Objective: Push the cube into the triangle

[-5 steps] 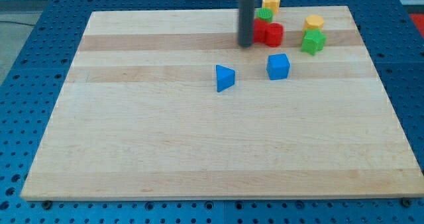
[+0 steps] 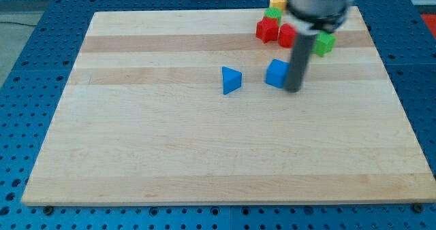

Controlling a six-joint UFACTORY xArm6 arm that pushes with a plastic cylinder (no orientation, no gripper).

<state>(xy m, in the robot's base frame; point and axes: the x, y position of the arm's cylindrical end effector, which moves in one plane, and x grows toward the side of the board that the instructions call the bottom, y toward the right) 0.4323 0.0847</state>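
Our arm shows only its lower end, entering from the upper right of the frame. At the top sits a broad, rounded collar, grey with a darker band, blurred at its edges. From it hangs a straight, smooth rod, dark grey to black, narrower than the collar and even in width all the way down. My tip (image 2: 293, 89) ends flat and blunt, with no visible markings, screws or cables.
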